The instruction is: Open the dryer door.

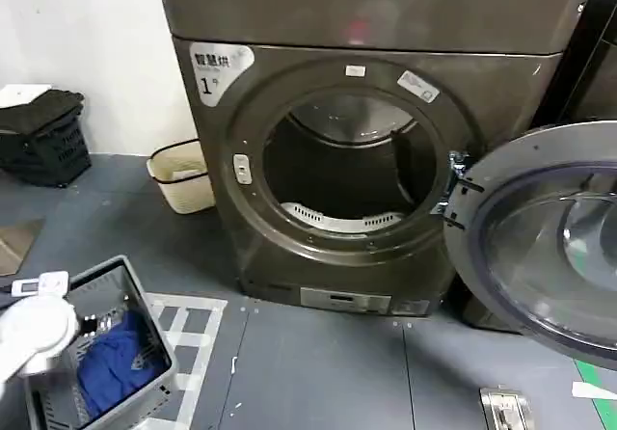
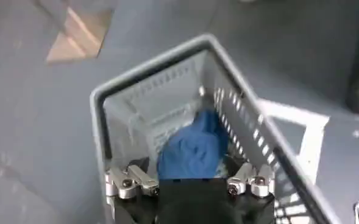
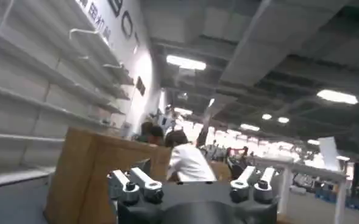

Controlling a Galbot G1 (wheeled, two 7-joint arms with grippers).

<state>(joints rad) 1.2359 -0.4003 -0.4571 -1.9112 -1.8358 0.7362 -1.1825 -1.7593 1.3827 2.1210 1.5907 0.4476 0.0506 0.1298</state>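
**Door swung open**

The dryer stands on the floor, drum mouth bare. The door hangs wide at its right on the hinge, grey inner face showing. The left tool hovers over a grey basket holding blue cloth, fingers wide. The right tool, fingers wide, points up towards the ceiling
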